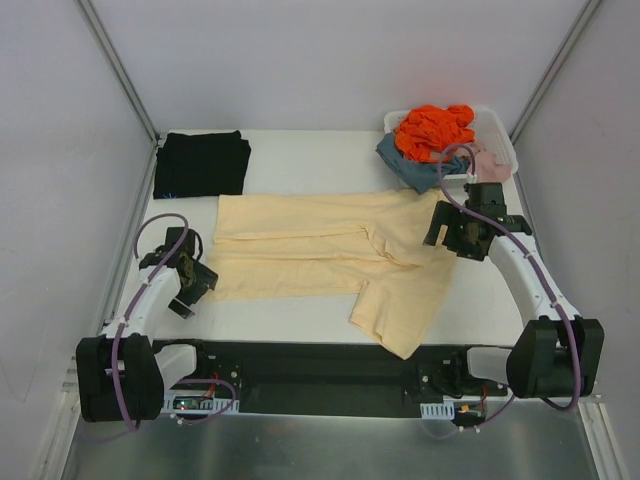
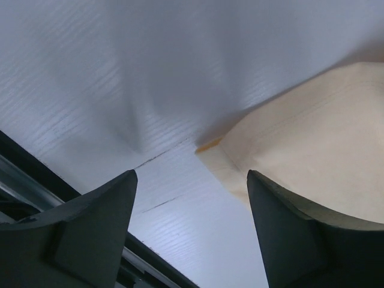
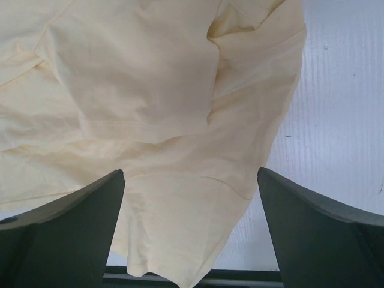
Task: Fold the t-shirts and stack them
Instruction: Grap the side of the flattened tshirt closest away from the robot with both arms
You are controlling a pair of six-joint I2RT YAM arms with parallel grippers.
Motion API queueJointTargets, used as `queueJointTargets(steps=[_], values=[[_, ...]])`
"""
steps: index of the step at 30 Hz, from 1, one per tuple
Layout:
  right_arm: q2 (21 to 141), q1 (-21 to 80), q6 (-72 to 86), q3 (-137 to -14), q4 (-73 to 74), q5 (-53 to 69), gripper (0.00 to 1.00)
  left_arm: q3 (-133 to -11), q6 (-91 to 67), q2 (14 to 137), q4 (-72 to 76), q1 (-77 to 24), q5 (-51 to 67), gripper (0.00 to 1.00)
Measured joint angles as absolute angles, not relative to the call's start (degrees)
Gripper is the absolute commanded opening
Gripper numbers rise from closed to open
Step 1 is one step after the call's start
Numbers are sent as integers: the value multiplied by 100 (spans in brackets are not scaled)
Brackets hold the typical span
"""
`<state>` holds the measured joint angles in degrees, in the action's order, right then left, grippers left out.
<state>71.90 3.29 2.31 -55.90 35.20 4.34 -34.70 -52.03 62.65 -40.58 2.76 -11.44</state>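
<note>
Black shirt already folded, well beyond left fingers. Yellow shirt partly folded on desk; its corner just ahead of left fingers, body beneath right fingers. Both pairs spread, holding nothing. Remaining: finish folds, stack.

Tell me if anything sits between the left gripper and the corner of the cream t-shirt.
Nothing visible does. The left gripper hangs open over the white table. The corner of the cream-yellow t-shirt lies just ahead of it and slightly to one side, with only bare tabletop between them.
</note>
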Motion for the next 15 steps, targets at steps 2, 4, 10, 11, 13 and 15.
queueJointTargets(steps=[2,4,10,11,13,15], values=[[7225,340,231,-5577,3524,438,97,-3393,-5238,6272,-3946,336,-1103,60],[7253,349,231,-5568,3522,438,97,-3365,-5297,6340,-3861,360,-1072,55],[7282,366,228,-5557,3540,436,97,-3205,-5312,6648,-3636,419,-1000,43],[7282,366,228,-5557,3544,434,97,-3197,-5310,6692,-3618,423,-965,40],[7282,370,228,-5557,3570,432,97,-3199,-5306,6700,-3592,423,-939,36],[7282,379,228,-5557,3592,429,97,-3192,-5304,6700,-3568,423,-904,34]])
